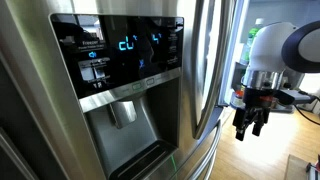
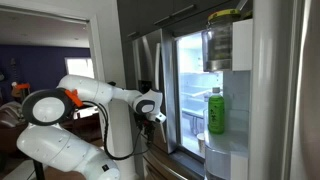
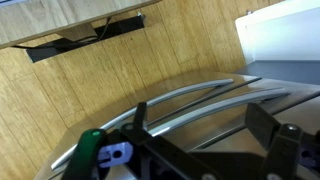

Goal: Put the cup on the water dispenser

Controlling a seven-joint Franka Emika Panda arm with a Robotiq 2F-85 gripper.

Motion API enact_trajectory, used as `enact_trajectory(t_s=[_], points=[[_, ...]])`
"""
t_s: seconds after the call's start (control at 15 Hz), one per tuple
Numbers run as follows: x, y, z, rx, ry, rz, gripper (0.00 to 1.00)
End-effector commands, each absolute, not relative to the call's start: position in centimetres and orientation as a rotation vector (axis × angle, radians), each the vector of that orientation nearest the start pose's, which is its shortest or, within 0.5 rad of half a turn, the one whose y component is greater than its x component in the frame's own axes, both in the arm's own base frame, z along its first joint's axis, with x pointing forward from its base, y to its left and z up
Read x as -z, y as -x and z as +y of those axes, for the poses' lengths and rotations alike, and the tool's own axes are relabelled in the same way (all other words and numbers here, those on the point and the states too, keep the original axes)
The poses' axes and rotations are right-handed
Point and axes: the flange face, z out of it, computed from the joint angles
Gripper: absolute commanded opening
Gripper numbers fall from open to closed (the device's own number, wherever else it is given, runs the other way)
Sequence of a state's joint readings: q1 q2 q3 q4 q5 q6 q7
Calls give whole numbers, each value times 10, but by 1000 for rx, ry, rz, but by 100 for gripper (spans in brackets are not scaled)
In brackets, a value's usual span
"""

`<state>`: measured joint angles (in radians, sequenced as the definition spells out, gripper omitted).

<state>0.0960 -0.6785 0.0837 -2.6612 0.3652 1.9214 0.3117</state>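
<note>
- Right up against the wrist lens, the gripper (image 3: pixel 200 112): dark fingers spread wide with nothing between them, so it is released.
- Through that gap you see curved steel bars (image 3: pixel 215 92), and past them the wooden floor (image 3: pixel 80 90).
- A green part (image 3: pixel 90 141) sits low beside the gripper body; what it is, I cannot tell.
- At the top right corner there is a white boxy object (image 3: pixel 285 40), too cropped to name.
- The cup shows on a low shelf inside the open fridge, and the fingers carry nothing.
- The water dispenser (image 1: pixel 125 135) fills an exterior view: a grey alcove with its paddle lever (image 1: pixel 122 112) hanging inside, and a black panel (image 1: pixel 120 50) with blue digits above.
- The gripper (image 1: pixel 250 126) hangs fingers-down off to the side of that alcove, well apart from it.
- Between the two stand the tall door handles (image 1: pixel 205 70), right across the line from gripper to alcove.
- The white arm (image 1: pixel 275 45) bends in above the gripper.
- In an exterior view the arm (image 2: pixel 95 93) reaches out with the gripper (image 2: pixel 158 117) near the fridge front.
- Beyond it is the lit, open fridge, with a green bottle (image 2: pixel 215 112) on a door shelf and a jar (image 2: pixel 222 42) higher up.
</note>
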Motion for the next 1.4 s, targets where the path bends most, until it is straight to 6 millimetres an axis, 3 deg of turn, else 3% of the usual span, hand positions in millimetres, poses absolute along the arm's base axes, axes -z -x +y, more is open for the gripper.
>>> enact_trajectory(t_s=[0.0,0.4,0.67,0.93,1.07,1.33], points=[[-443,-325,84,-181,2842,414,100],[-443,-325,84,-182,2842,414,100],[-440,-329,21,-161,2874,542,100],[-450,-347,-37,-1,2932,612,100],[-456,-366,-51,122,2916,636,100],[-460,-405,-59,365,2831,751,100]])
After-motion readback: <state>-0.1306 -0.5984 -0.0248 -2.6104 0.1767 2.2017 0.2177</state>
